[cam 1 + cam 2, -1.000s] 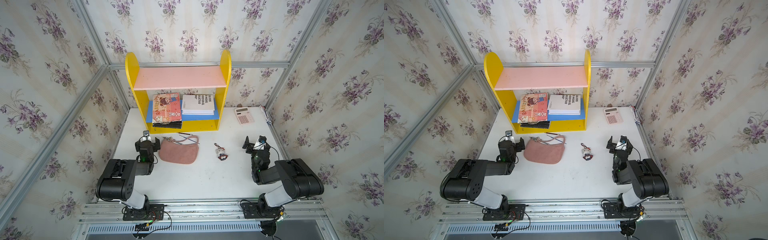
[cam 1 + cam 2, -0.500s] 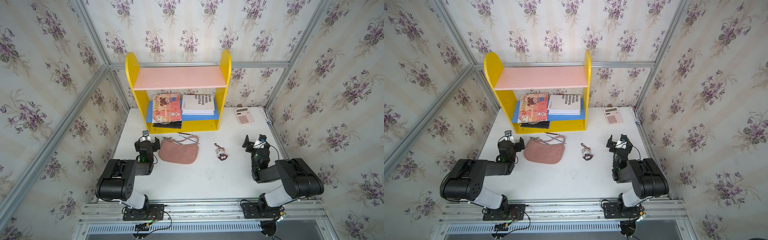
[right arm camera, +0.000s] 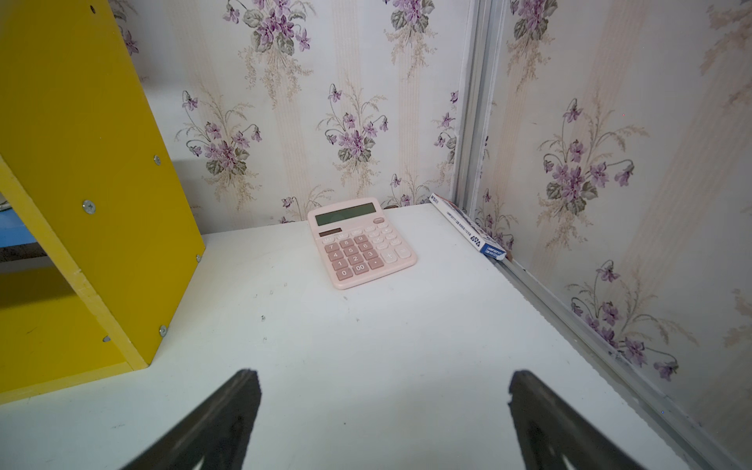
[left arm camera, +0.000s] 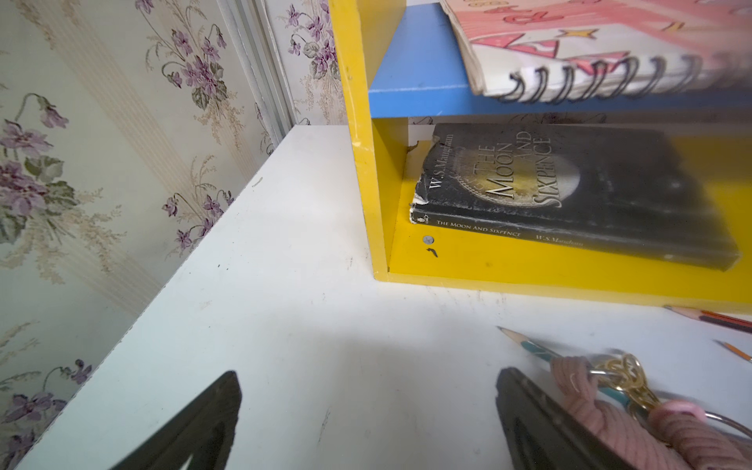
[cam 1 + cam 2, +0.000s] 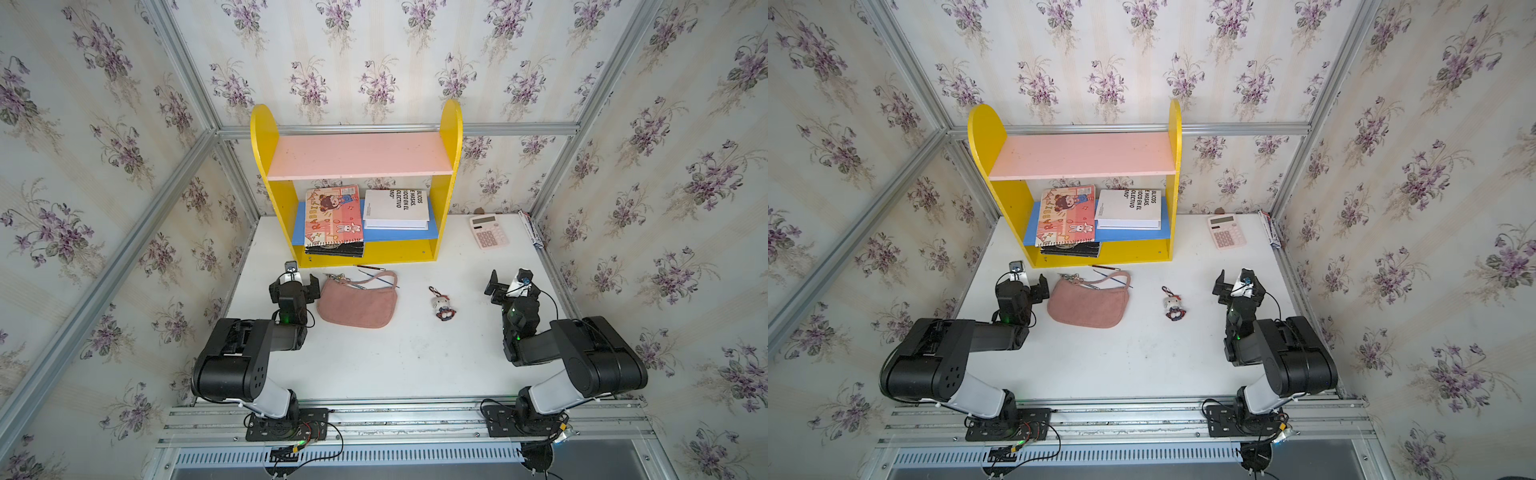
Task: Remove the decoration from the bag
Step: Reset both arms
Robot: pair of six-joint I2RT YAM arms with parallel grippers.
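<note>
The dusty-pink bag (image 5: 356, 305) (image 5: 1087, 303) lies flat on the white table in front of the shelf, its strap and gold chain at its far edge. The decoration (image 5: 443, 305) (image 5: 1174, 305), a small white-headed plush, lies on the table to the bag's right, apart from it. My left gripper (image 5: 294, 283) (image 5: 1021, 286) (image 4: 368, 378) stands open just left of the bag, with the bag's strap end (image 4: 691, 439) beside one finger. My right gripper (image 5: 510, 284) (image 5: 1237, 284) (image 3: 383, 376) stands open to the right of the decoration. Both have only bare table between their fingers.
A yellow shelf unit (image 5: 357, 249) with notebooks and a black book (image 4: 569, 195) stands at the back. Pencils (image 5: 376, 276) (image 4: 525, 339) lie by the bag's far edge. A pink calculator (image 5: 488, 230) (image 3: 360, 244) and a slim box (image 3: 468, 226) sit at the back right.
</note>
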